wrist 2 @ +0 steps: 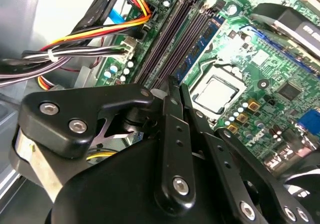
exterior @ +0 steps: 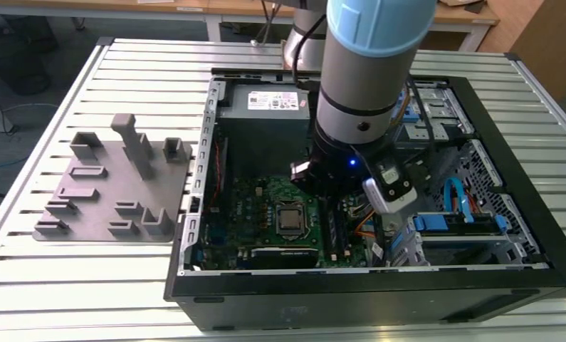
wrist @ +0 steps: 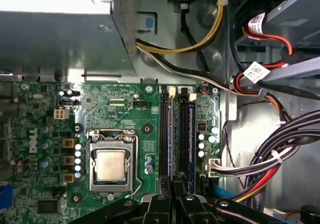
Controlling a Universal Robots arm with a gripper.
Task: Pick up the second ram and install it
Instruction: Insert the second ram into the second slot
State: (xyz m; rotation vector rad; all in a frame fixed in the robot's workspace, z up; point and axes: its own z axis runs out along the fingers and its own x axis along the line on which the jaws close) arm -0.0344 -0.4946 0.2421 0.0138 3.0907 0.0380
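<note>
- Second ram (wrist: 170, 134) appears to be sitting upright in a memory slot on the motherboard (wrist: 115, 108), in line with the claw (wrist: 173, 186) in the first wrist view; whether it is latching fully cannot be told
- Claw is hanging just above that slot's near end with its fingers (wrist 2: 169, 96) drawn together and nothing showing between them; it is looking clenched and empty rather than carrying a stick
- Picking up seems to be finished and installing is looking done or nearly done; only a final press or a check of the seating seems to be remaining
- Another stick (wrist: 191, 134) is standing in a neighbouring slot, so two blue-edged sticks are showing among four slots
- One processor socket (wrist: 111, 165) is lying beside the slots
- In the exterior view one arm (exterior: 368, 71) is reaching down into one open computer case (exterior: 192, 285); one grey fixture plate (exterior: 112, 185) is resting on the bench (exterior: 35, 285) at the exterior view's left, holding no stick
</note>
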